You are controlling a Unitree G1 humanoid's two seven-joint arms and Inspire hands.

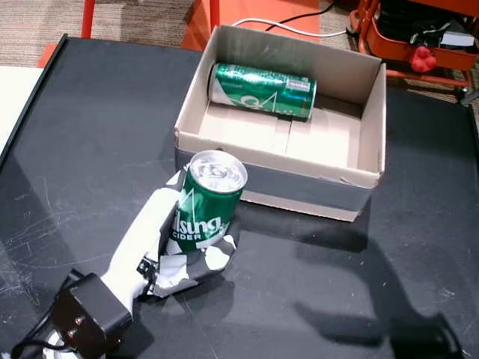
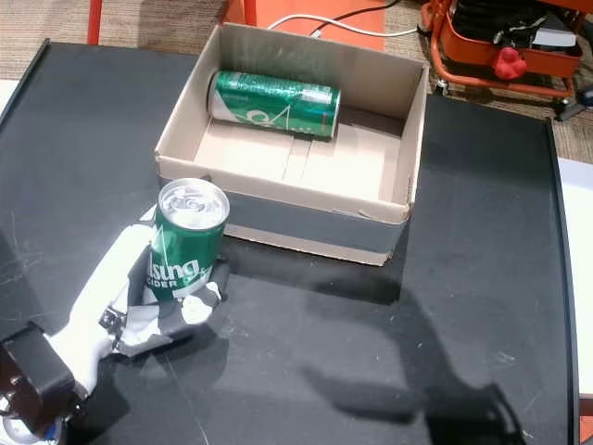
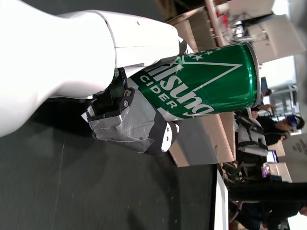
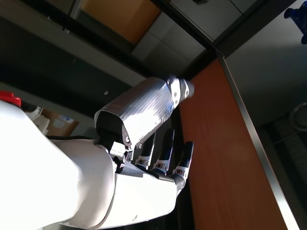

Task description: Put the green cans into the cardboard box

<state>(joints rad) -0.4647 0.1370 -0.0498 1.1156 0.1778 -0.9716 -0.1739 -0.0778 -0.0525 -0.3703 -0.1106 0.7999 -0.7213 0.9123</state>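
The left hand [image 1: 168, 247] grasps a green can [image 1: 209, 200] that stands upright on the black table [image 1: 90, 149]. Its taped fingers [image 3: 132, 122] are wrapped around the lower part of the can, as the left wrist view shows. This held can is just beside the near wall of the cardboard box [image 1: 340, 196], close to the box's near left corner, and it is outside the box. In both head views the box sits toward the far edge of the table. A second green can [image 1: 262, 90] lies on its side inside the box, against the far wall, nearer to the far left corner. The right hand [image 4: 144, 158] appears only in its own wrist view. Its fingers are stretched out and apart, and it holds nothing.
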